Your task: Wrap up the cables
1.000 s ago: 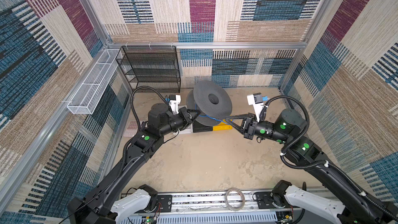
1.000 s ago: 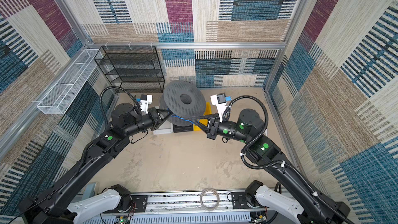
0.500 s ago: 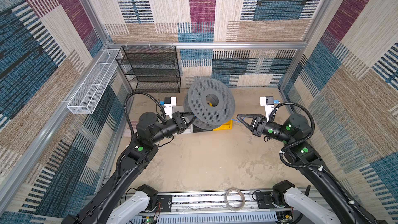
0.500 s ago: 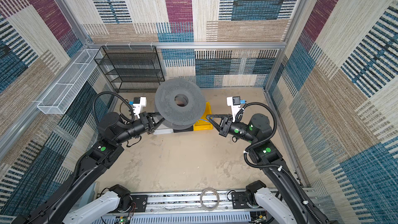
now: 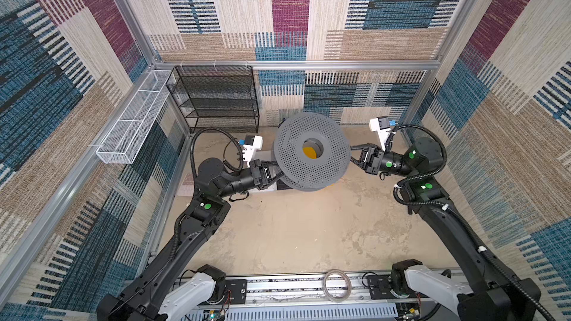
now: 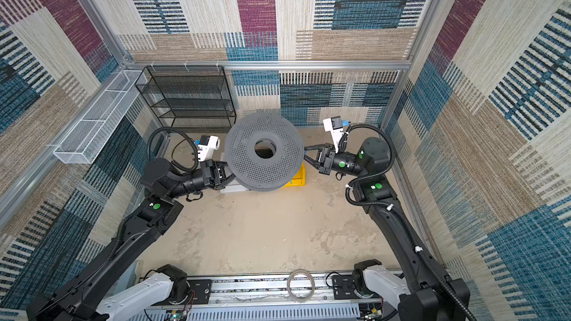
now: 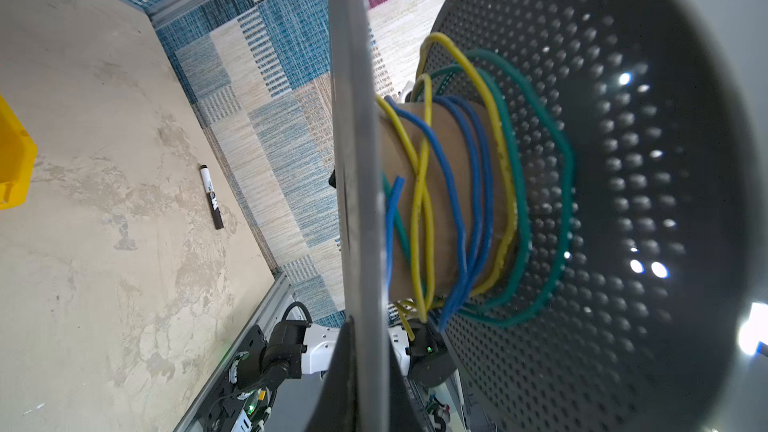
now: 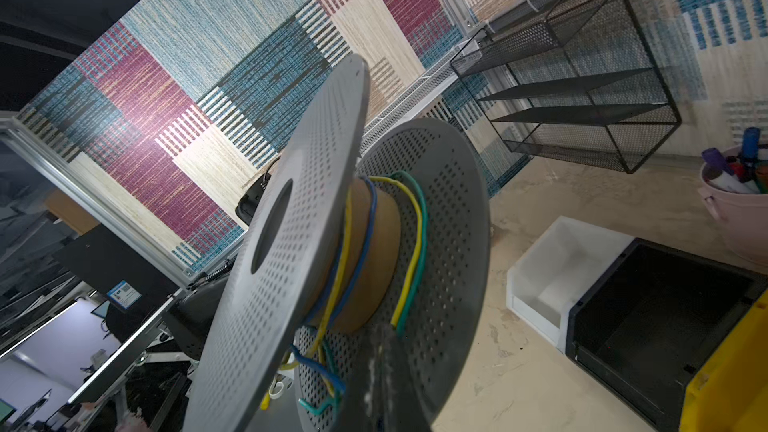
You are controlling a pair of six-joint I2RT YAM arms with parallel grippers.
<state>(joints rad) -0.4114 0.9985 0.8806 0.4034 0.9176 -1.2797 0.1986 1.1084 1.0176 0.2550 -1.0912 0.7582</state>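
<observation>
The grey perforated spool (image 5: pixel 290 162) hangs in the air at the middle of both top views, its upper flange turned flat toward the camera. It is above the far part of the table (image 5: pixel 302 226), and a yellow bin (image 6: pixel 296 177) shows below it at its 5 o'clock.

The left gripper (image 5: pixel 276 172) comes in at the spool's 8 o'clock and is clamped on the rim of one flange. The left wrist view shows that thin rim running edge-on between its fingers. The right gripper (image 5: pixel 354 153) stands at the spool's 3 o'clock, its fingers drawn together to a point that meets the flange edge. Whether anything is pinched there cannot be told.

The cables (image 7: pixel 455 201), blue, yellow and green, lie in loose turns around the brown core between the two flanges. They are toward 2 o'clock from the left gripper and toward 9 o'clock from the right one, hidden from above by the upper flange. A blue end (image 7: pixel 395 189) sticks free beside the clamped flange.

A second ago the spool sat lower and tipped, with a blue strand stretched from it to the right gripper. Half a second ago that gripper stood clear of the rim; now its tips are at it.

A black marker (image 7: pixel 212 197) lies on the table near the wall, and the print on its white label is too small to read.
</observation>
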